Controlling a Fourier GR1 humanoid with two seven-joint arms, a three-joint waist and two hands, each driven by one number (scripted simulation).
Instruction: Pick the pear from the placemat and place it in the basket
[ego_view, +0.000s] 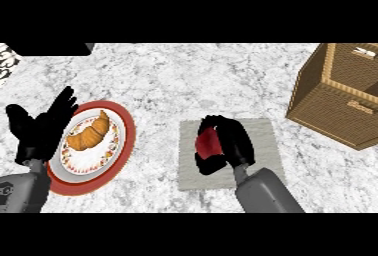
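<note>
Head view: the surface (184, 80) is grey-white marble, carrying a grey placemat (262, 135) at centre, a woven basket (332, 95) at the upper right and a red-rimmed plate (122, 130) with a croissant (88, 132) at the left. You will find the right hand (232, 142) over the placemat, its fingers (210, 162) curled round a red object — read this as the pear (207, 141). You cannot tell whether it has left the mat. The left hand (40, 127) rests open, fingers up, beside the plate. Judge the grasp as made; lift, carry to the basket — close beside the mat — and release remain.
</note>
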